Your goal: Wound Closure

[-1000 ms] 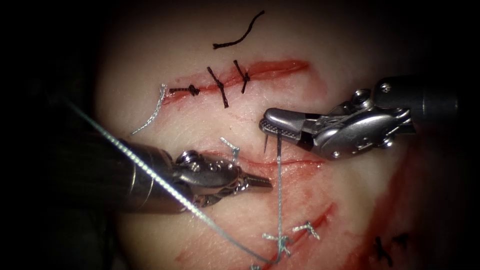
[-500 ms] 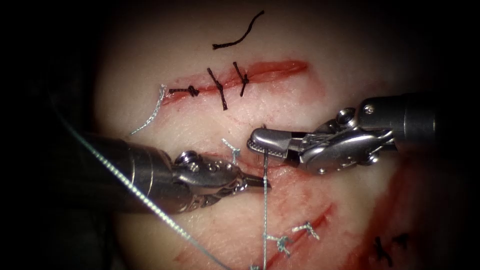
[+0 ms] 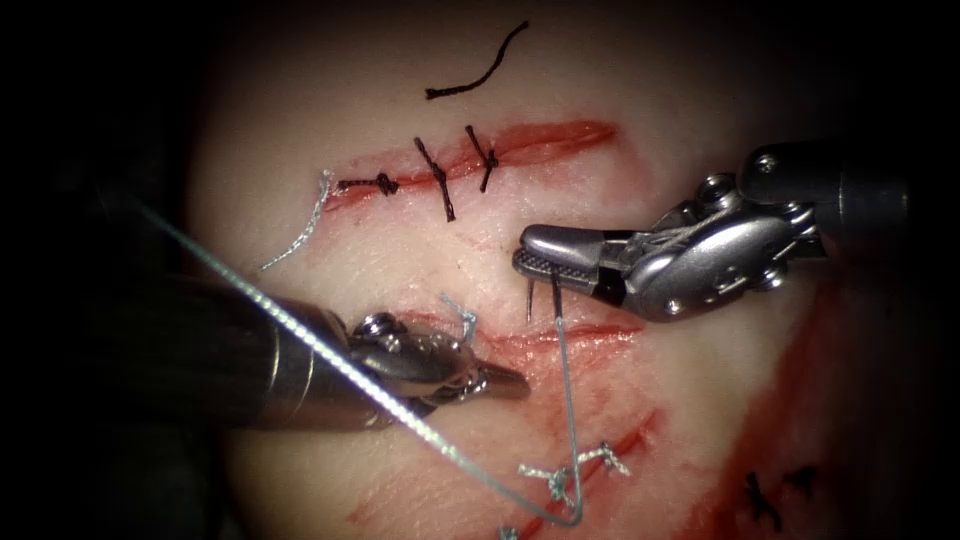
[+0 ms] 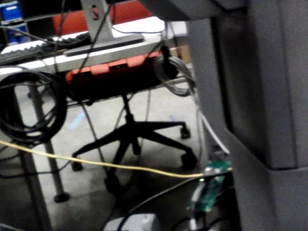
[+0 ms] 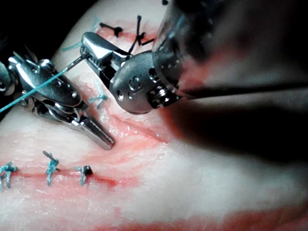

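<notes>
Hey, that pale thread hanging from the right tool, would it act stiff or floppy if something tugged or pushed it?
Probably floppy: the thread hangs from the right hand, which holds the needle above the tissue, then bends sharply back in a loop. It likely goes straight under a pull, as the straight run crossing the left hand suggests. Its twisted surface probably grips rather than slips.

right tool (image 3: 535, 265) back up and right (needle (image 3: 529, 298) gripped), thread (image 3: 566, 400) looped

Most of the needle (image 3: 529, 298) is tucked inside the right tool (image 3: 535, 262), so where along its curve it's held, can't tell. The thread (image 3: 300, 335) runs off the left into the dark. Left tool (image 3: 495, 382) shaft fades into shadow too.
</notes>
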Available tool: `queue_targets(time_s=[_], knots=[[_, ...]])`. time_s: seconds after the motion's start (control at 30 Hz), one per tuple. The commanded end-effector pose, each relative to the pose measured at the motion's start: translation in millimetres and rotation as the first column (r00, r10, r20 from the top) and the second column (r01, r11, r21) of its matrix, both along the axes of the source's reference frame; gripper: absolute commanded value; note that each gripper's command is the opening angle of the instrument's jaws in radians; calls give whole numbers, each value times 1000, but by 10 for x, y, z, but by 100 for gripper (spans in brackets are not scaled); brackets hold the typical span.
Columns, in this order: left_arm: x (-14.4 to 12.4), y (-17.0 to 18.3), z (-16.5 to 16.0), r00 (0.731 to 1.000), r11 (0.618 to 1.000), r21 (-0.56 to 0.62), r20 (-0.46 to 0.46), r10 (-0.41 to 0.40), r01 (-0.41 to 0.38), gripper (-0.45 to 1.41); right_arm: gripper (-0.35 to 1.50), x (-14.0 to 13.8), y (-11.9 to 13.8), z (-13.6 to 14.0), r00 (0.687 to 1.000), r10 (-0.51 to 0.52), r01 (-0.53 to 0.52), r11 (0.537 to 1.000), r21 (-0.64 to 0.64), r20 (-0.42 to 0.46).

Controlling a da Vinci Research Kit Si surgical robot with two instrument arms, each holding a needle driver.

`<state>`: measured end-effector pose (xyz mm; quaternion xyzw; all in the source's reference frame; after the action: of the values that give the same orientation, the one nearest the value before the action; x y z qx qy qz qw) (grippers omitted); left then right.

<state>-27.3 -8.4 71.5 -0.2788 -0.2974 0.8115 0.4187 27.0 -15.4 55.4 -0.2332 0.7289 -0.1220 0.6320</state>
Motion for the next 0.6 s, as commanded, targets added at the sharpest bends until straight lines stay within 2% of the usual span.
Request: queue_targets(time_s=[0.03,0.6], knots=[[-4,-2,5,1000,1000,0,1,1,-1,-45,-35,8,2,4,1000,-7,7,1000,19,8],[-4,0,0,1000,1000,5,3,2,-2,-45,-35,13,-4,16,998,-34,26,993,117,60]])
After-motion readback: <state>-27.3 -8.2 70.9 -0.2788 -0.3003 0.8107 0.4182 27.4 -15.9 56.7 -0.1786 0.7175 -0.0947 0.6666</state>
